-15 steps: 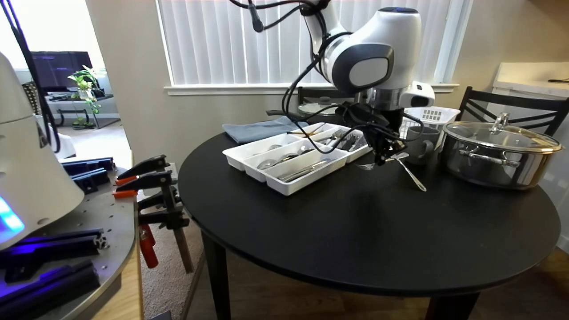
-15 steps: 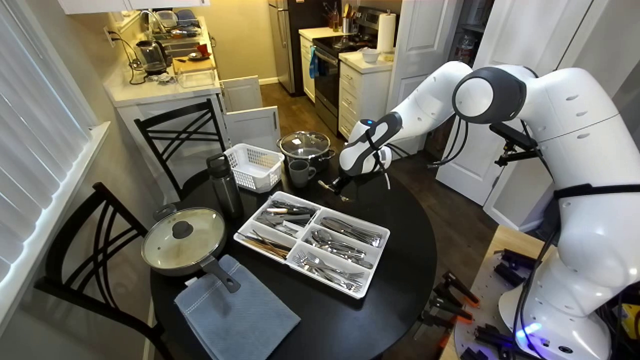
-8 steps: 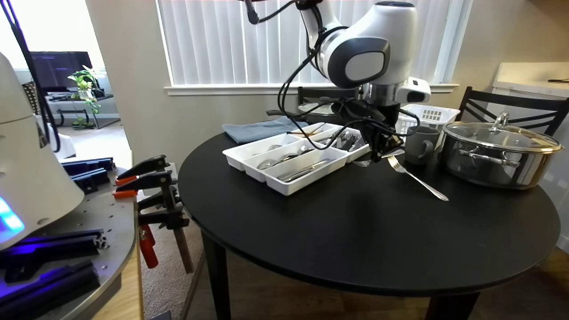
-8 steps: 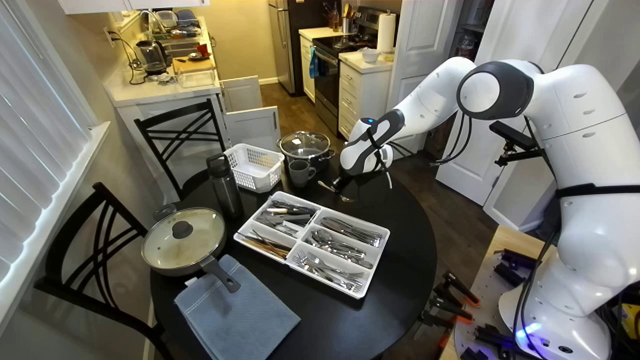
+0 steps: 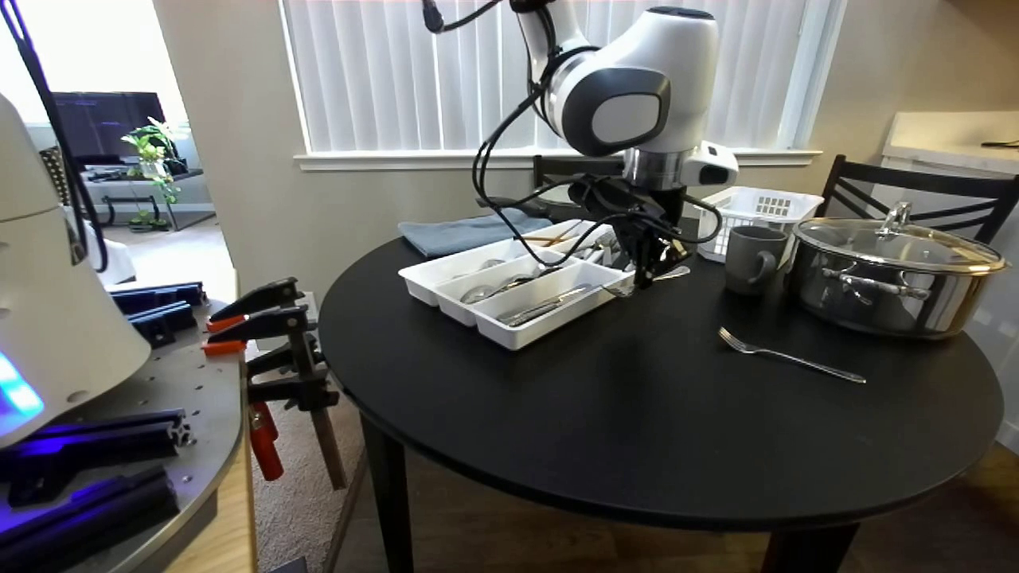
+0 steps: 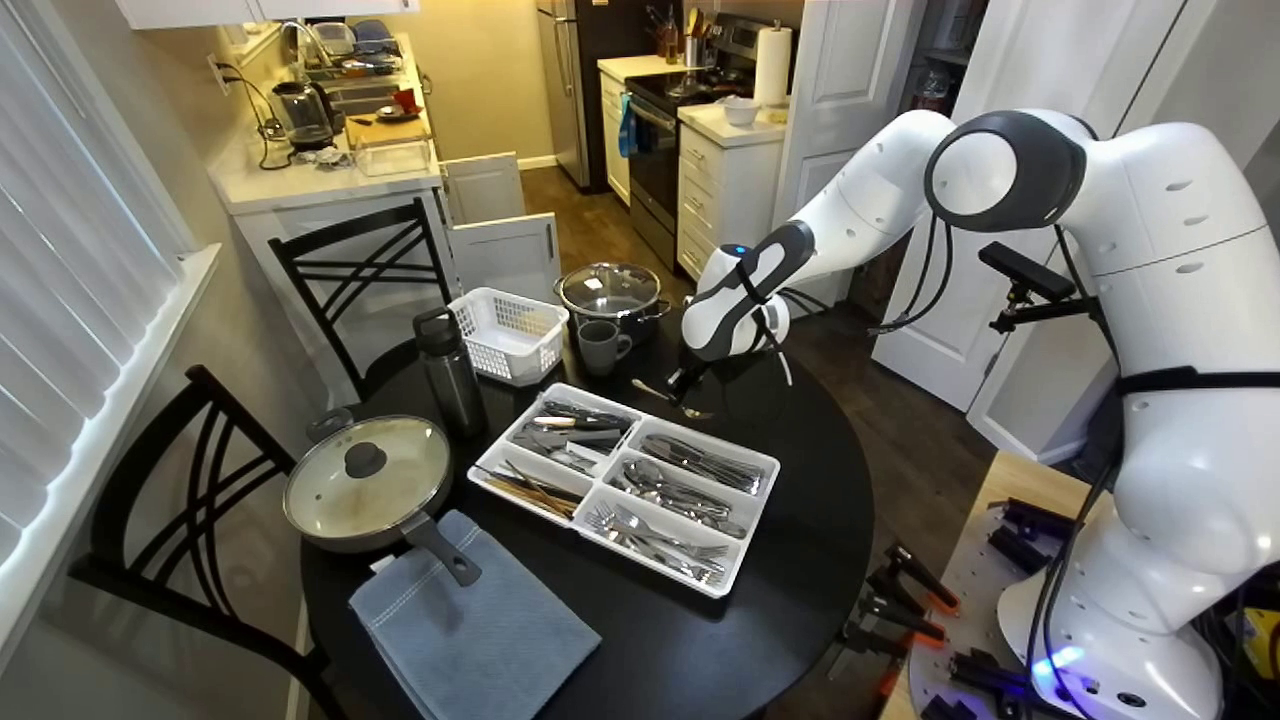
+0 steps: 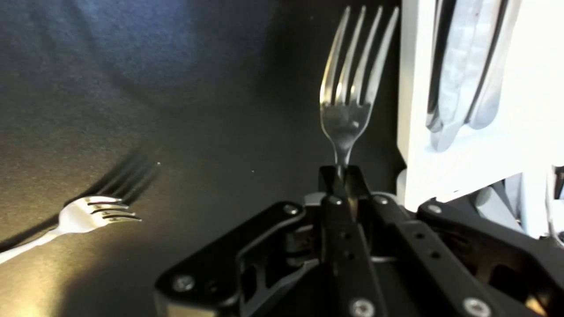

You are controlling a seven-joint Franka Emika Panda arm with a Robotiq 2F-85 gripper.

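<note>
My gripper (image 7: 341,178) is shut on the neck of a silver fork (image 7: 346,119). In the wrist view the fork's tines point away from the gripper, beside the white cutlery tray's wall (image 7: 409,88). In an exterior view the gripper (image 5: 645,278) is at the tray's (image 5: 557,328) right corner, with the fork's handle (image 5: 673,273) sticking out to the right. The gripper (image 6: 682,386) also shows beyond the tray. A second fork (image 5: 784,357) lies loose on the black table; its tines (image 7: 115,210) show at the left of the wrist view.
A grey mug (image 5: 752,259), a steel pot (image 5: 884,282) and a white basket (image 5: 768,205) stand past the gripper. The tray holds knives, spoons, forks and chopsticks. A lidded pan (image 6: 370,485), a blue cloth (image 6: 480,620) and a bottle (image 6: 455,380) lie beyond the tray.
My gripper has moved toward the tray with the held fork. The loose fork was close by the gripper and is now apart from it, shifted to the lower right in an exterior view.
</note>
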